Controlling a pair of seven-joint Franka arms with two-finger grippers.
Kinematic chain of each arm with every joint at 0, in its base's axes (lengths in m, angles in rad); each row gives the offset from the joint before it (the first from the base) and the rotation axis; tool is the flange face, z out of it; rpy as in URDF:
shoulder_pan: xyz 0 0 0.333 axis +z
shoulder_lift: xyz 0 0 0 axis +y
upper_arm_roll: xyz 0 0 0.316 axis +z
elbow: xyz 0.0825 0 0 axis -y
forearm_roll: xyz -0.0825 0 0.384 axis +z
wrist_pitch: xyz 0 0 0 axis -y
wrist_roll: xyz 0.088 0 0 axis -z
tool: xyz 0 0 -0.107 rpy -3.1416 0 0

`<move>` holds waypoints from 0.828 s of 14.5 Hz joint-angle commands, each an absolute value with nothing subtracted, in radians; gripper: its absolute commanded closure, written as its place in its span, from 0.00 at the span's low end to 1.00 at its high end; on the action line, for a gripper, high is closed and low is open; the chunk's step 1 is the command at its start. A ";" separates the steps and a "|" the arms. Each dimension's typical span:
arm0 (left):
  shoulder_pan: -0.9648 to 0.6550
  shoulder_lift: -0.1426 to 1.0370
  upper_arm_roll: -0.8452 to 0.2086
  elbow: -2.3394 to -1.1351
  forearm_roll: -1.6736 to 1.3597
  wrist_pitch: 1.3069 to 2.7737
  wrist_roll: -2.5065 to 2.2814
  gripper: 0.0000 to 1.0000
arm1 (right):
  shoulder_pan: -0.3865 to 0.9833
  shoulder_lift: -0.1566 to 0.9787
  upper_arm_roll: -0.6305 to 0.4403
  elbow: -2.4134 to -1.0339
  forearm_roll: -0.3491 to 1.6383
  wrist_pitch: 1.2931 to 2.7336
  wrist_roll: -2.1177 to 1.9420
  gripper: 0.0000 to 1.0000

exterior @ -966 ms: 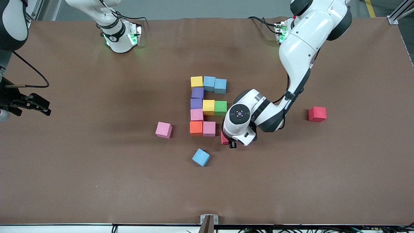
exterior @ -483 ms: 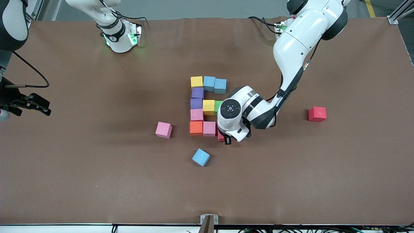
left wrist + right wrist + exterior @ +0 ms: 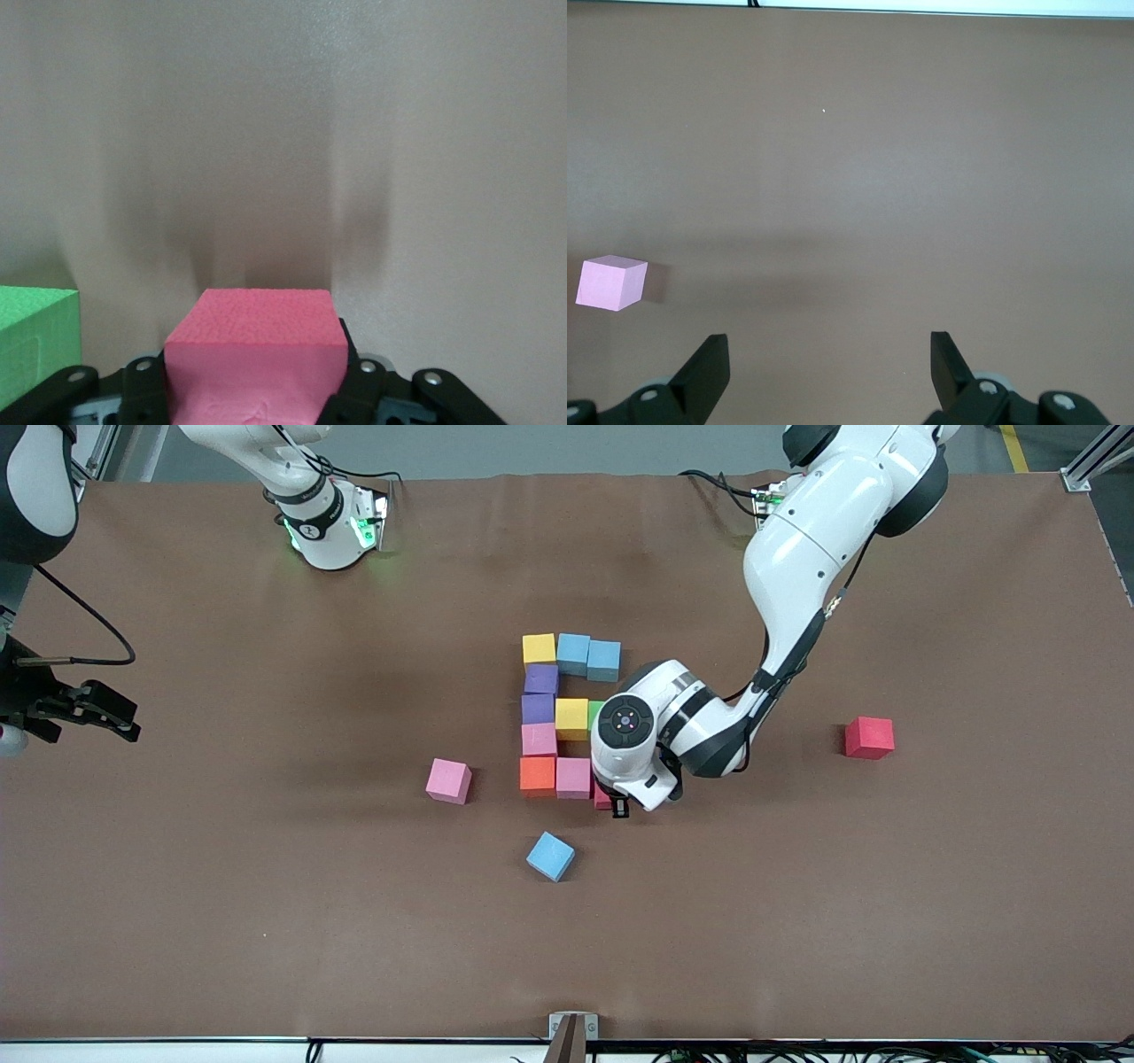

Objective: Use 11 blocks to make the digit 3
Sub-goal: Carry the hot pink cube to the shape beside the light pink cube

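Now, left gripper [image 3: 617, 804] fingers [image 3: 146, 376] grasping red block [image 3: 255, 354] squarely beside pink block [image 3: 573, 777], right gripper [image 3: 828, 359] fingers released, waiting.

We can see only a small corner of the red foam cube [image 3: 603, 797] from the front, because the left arm's white wrist covers it. The same wrist hides most of the green foam cube [image 3: 594, 710]. The left wrist view's edge cuts that cube off.

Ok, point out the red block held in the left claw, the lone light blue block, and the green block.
Held red block [image 3: 255, 354], left wrist view, its facing side.
Lone light blue block [image 3: 550, 856], front view, top face.
Green block [image 3: 31, 341], left wrist view, its side face.
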State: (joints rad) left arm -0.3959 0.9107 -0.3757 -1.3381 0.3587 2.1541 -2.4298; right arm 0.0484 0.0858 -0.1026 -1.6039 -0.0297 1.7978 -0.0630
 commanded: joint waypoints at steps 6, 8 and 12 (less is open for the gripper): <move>-0.414 0.902 -0.368 -1.361 0.379 2.158 -2.451 0.83 | 0.049 0.072 -0.098 -1.611 -0.031 1.781 -0.048 0.00; -0.420 0.902 -0.368 -1.361 0.379 2.157 -2.451 0.83 | 0.049 0.072 -0.098 -1.611 -0.031 1.779 -0.048 0.00; -0.425 0.904 -0.368 -1.359 0.379 2.157 -2.451 0.83 | 0.049 0.072 -0.098 -1.611 -0.029 1.779 -0.048 0.00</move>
